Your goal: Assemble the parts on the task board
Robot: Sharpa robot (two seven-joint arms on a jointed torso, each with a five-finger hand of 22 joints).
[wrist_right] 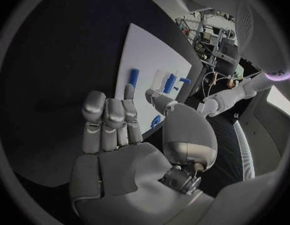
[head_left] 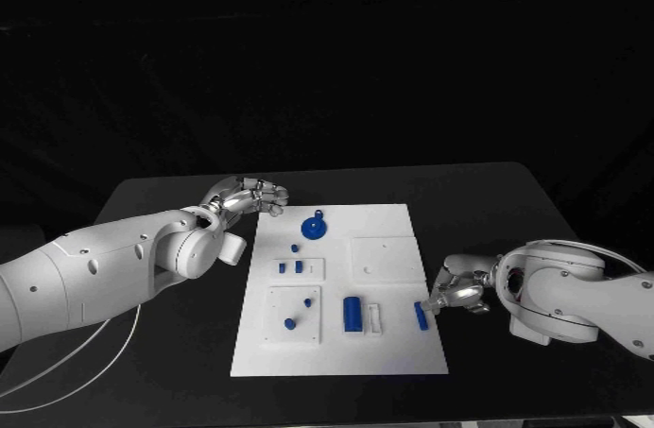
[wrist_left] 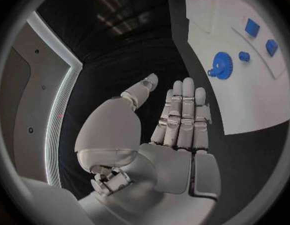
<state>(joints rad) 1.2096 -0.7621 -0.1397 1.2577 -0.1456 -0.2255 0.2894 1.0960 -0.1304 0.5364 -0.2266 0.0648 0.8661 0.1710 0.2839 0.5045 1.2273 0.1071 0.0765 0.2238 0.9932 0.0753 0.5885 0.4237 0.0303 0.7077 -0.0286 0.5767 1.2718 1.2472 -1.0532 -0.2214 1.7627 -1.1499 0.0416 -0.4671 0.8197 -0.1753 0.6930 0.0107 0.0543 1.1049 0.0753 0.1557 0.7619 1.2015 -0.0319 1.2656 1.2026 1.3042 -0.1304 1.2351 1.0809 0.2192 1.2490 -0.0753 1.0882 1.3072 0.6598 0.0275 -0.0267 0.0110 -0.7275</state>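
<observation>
White task board [head_left: 388,258] lying mid-surface on the black surface [head_left: 505,192], between the two hands. Left hand [head_left: 249,197] hovering just beside the board's far-left corner, fingers [wrist_left: 182,110] straight and side by side, holding nothing. Right hand [head_left: 461,292] well above the board's right edge, fingers [wrist_right: 107,117] bent, gripping nothing. Blue gear [head_left: 314,227] near the far-left corner, close to the left hand. Blue cylinder [head_left: 353,314] lying near the middle of the board's near half. Slim blue bar [head_left: 421,316] by the right edge, below the right hand. Small blue pegs [head_left: 292,266] left of centre.
</observation>
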